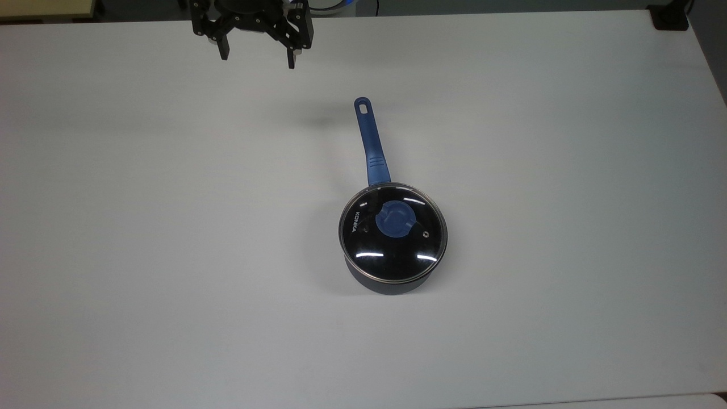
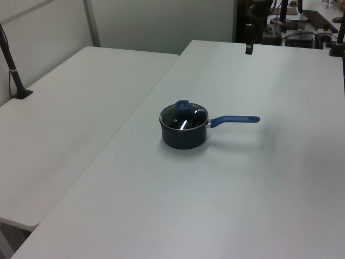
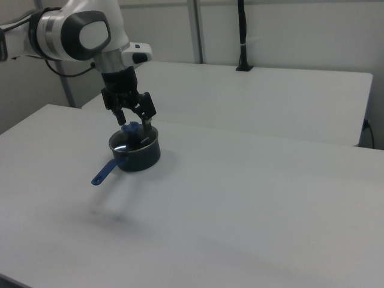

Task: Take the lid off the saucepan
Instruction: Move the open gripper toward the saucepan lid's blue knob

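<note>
Hand (image 1: 258,61) spread wide and unladen, well apart from the saucepan (image 1: 391,282), lid (image 1: 393,232) seated on its rim.

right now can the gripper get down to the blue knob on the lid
Probably yes. The gripper is open and well off from the saucepan, and nothing on the table stands over the lid or its knob.

Even, diffuse overhead light falls on the white counter (image 1: 170,227), which reads bright but greyish, darkening slightly toward the top view's corners. Several short white glints sit on the lid (image 1: 393,233). The pan (image 1: 392,281) casts a soft shadow toward the top view's left. A faint blurred shadow lies near the handle's end. The left and right views look softer, slightly hazy.
</note>
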Robot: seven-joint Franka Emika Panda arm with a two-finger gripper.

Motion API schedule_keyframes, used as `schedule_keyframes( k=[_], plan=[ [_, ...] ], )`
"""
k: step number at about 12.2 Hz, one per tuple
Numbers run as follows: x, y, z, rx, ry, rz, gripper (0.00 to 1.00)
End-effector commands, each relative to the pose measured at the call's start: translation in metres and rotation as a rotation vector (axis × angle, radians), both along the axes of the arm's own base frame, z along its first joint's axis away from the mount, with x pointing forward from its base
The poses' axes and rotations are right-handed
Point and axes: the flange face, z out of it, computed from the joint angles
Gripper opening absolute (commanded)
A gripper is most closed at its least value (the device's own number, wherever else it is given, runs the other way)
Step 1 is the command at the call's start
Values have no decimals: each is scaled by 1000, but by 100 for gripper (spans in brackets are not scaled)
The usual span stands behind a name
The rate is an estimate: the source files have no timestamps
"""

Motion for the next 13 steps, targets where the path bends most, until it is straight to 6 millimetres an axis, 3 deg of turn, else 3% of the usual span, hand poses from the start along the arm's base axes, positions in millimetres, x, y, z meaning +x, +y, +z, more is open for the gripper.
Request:
schedule_keyframes(
  k=[1,2,7,9,11,13],
  plan=[
    [9,2,-17,-86,41,37,100],
    [14,-1,-8,-86,28,27,100],
    [15,-5,-5,-77,37,15,100],
    [26,-11,-3,-65,26,-2,100],
    [45,-2,-4,-5,9,-8,100],
    [59,21,-10,29,-40,-15,100]
  ],
)
